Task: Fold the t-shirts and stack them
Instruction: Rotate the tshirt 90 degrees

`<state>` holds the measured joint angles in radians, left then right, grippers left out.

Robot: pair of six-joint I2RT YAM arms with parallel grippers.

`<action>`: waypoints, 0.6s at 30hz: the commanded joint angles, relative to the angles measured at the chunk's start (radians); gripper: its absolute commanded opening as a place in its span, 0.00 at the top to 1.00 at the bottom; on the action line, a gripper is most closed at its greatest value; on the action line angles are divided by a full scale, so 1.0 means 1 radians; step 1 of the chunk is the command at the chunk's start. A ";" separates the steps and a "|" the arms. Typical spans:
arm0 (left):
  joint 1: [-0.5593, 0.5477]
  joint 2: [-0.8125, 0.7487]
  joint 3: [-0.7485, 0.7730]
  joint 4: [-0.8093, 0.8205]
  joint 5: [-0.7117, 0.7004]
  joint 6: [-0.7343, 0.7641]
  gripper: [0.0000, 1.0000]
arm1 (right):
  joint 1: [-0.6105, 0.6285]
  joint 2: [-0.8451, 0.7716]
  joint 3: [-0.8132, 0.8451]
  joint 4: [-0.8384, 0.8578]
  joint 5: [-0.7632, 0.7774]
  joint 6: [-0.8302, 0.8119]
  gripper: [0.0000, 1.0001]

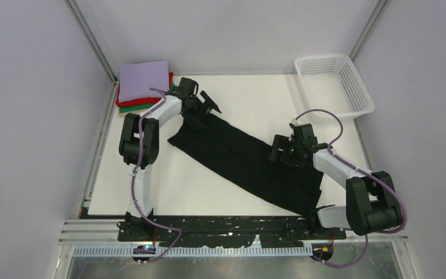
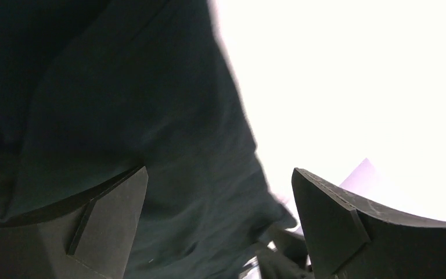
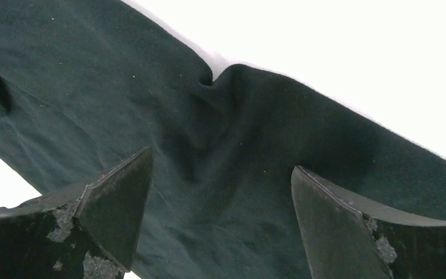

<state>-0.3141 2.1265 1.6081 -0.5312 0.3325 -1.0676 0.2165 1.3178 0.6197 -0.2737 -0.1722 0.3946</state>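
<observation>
A black t-shirt (image 1: pixel 244 160), folded into a long strip, lies diagonally across the white table (image 1: pixel 250 96). My left gripper (image 1: pixel 208 109) is open just above its far left end; in the left wrist view (image 2: pixel 220 192) the black cloth (image 2: pixel 151 116) lies under and between the spread fingers. My right gripper (image 1: pixel 277 149) is open over the strip's far edge toward its right end; in the right wrist view (image 3: pixel 220 186) the black cloth (image 3: pixel 238 133) is wrinkled between the fingers. A stack of folded shirts, lavender (image 1: pixel 143 80) on top of red (image 1: pixel 126 103) and green (image 1: pixel 135 108), sits at the far left corner.
A white mesh basket (image 1: pixel 334 84) stands at the far right corner. Grey walls close in the left, right and back sides. The stack's lavender corner (image 2: pixel 363 174) shows beside my left gripper's right finger.
</observation>
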 commanded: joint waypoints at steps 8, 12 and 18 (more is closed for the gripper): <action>-0.060 0.199 0.232 0.059 -0.006 -0.201 0.00 | -0.002 -0.063 -0.002 -0.075 -0.004 -0.012 0.05; -0.096 0.250 0.304 0.100 -0.036 -0.271 0.00 | 0.000 -0.035 -0.032 -0.091 -0.071 -0.022 0.05; -0.136 0.462 0.639 0.128 -0.070 -0.389 0.01 | 0.042 -0.026 -0.054 -0.089 -0.245 -0.049 0.05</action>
<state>-0.4225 2.4611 2.0666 -0.4728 0.3073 -1.3483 0.2176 1.2827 0.5953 -0.3283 -0.2623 0.3687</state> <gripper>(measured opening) 0.994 0.954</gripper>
